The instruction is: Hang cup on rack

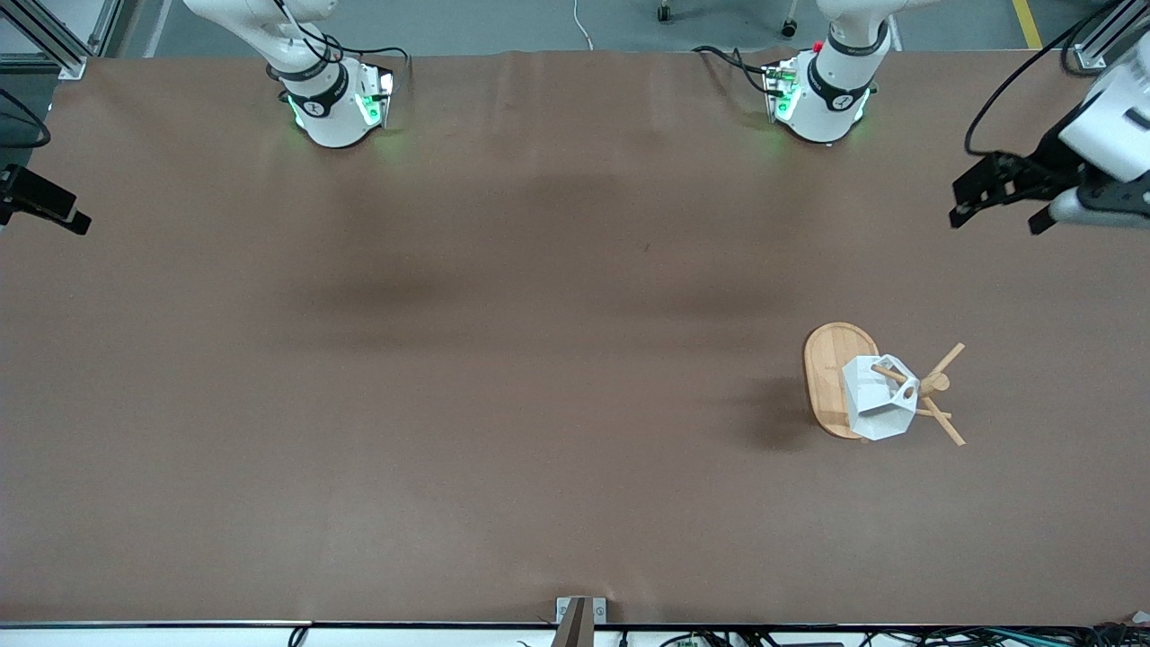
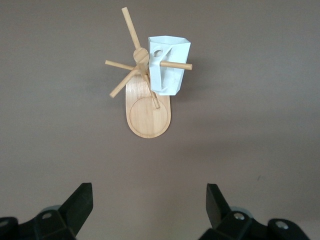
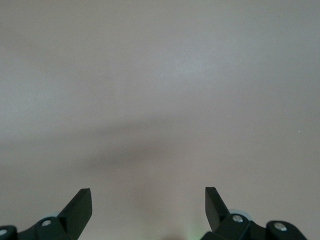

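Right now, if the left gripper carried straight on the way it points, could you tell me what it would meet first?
Probably just the bare brown table. The open left gripper points at the surface short of the light bamboo mug rack, where the white faceted cup hangs on a peg; depth is unclear.

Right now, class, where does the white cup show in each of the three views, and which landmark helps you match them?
Front view: the cup hangs by its handle on a peg of the rack, toward the left arm's end of the table.
Left wrist view: the cup is in the upper middle, on a peg.
Right wrist view: not in it; only bare table.
Shared landmark: the rack's oval base.
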`<action>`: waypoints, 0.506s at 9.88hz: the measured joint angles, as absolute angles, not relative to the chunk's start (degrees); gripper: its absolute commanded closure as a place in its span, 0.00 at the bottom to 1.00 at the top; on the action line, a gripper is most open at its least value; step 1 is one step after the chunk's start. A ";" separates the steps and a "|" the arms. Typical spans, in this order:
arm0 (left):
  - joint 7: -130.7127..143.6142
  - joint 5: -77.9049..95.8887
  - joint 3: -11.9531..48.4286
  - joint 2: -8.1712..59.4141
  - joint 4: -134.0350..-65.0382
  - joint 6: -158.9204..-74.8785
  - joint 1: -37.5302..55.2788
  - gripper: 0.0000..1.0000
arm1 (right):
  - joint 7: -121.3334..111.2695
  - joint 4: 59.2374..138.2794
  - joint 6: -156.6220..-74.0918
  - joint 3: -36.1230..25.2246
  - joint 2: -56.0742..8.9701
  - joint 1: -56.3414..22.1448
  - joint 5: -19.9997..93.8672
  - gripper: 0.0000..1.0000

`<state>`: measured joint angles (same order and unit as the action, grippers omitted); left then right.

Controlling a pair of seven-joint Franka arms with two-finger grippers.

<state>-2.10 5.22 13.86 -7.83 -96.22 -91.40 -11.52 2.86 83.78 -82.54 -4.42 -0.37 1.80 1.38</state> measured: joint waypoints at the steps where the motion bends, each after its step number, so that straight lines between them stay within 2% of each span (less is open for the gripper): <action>1: -2.00 5.20 12.81 -7.84 -95.02 -89.15 -10.45 0.00 | 2.86 83.78 -82.54 -4.42 -0.37 1.81 1.38 0.00; 3: -1.94 5.18 9.41 -7.96 -94.03 -85.08 -7.11 0.00 | 2.86 83.78 -82.54 -4.43 -0.37 1.82 1.38 0.00; 5: -1.94 3.12 8.79 -8.38 -93.92 -84.35 -5.22 0.00 | 2.86 83.79 -82.54 -4.44 -0.37 1.83 1.38 0.00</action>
